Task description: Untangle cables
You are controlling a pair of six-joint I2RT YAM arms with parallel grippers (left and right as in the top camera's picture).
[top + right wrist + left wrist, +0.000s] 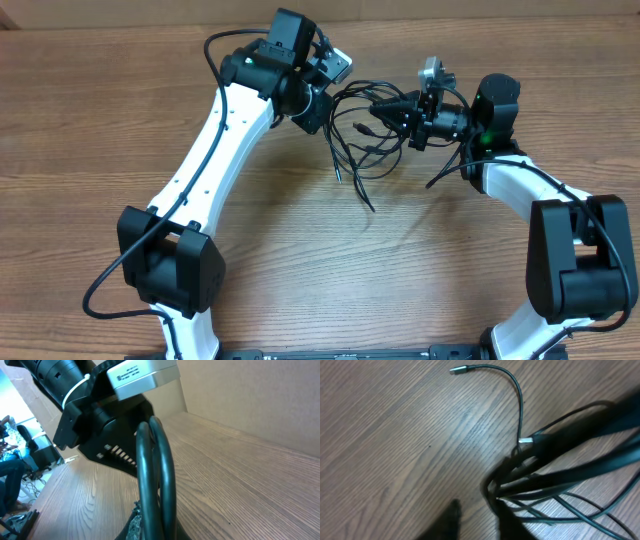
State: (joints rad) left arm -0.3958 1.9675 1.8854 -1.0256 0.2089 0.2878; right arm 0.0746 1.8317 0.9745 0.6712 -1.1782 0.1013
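**Item: black cables (pixel 358 140), one tangled bunch, slung between two hands near the far edge of the surface (pixel 100 120), mid-width.**

Right hand (pixel 392 112) pressed together, pinching a loop of the bunch. Left hand (pixel 328 108) at its other side; grip cannot be told. Handling: probably best to anchor right, single out one strand by its silver plug (pixel 457 369), and draw slowly so knots loosen.
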